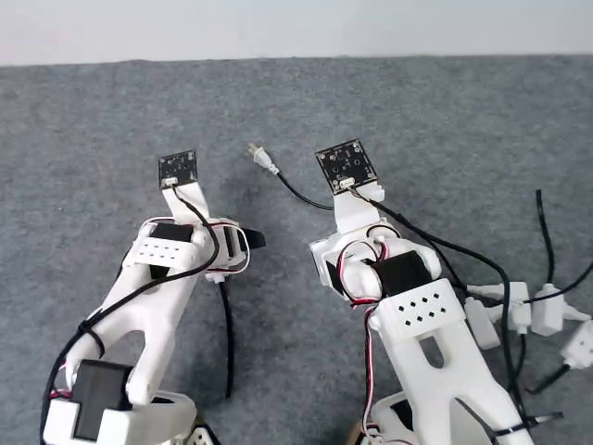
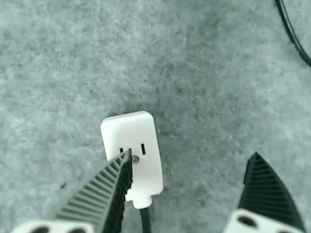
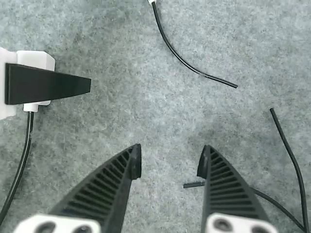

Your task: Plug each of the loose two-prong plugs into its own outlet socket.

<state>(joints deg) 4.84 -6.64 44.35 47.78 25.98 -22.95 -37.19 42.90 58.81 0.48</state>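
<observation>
left gripper [image 2: 192, 162]: mine, sitting over the near-left part of the surface [image 1: 93, 120] and pointing straight down. jaws are spread wide with nothing in them.
socket [image 2: 132, 145]: white, two slots facing up, lying flat on the surface right under my left gripper. it's off to one side of the gap, not centred in it.
finger [image 2: 114, 187]: the tip of one ribbed finger overlaps the socket right by the slots. honestly can't tell if it's touching or just above. the other finger is well off to the side of the socket.
socket cord [image 1: 228, 334]: black, runs from the socket toward the near edge.
right gripper [image 3: 171, 153]: around the middle of the surface, also pointing down. jaws are apart, with only grey fuzz and the loose end of a black cord between them.
plug [image 1: 262, 157]: the loose two-prong one. it lies closer to the far edge than either gripper, roughly between the two, with its prongs aimed at the far-left corner.
plug cord [image 3: 192, 60]: black, curves from the plug toward my right gripper and ends loose on the surface.
white pieces [image 1: 548, 311]: a bunch with black cords by the right edge, beside my right arm. can't tell sockets from plugs there.
</observation>
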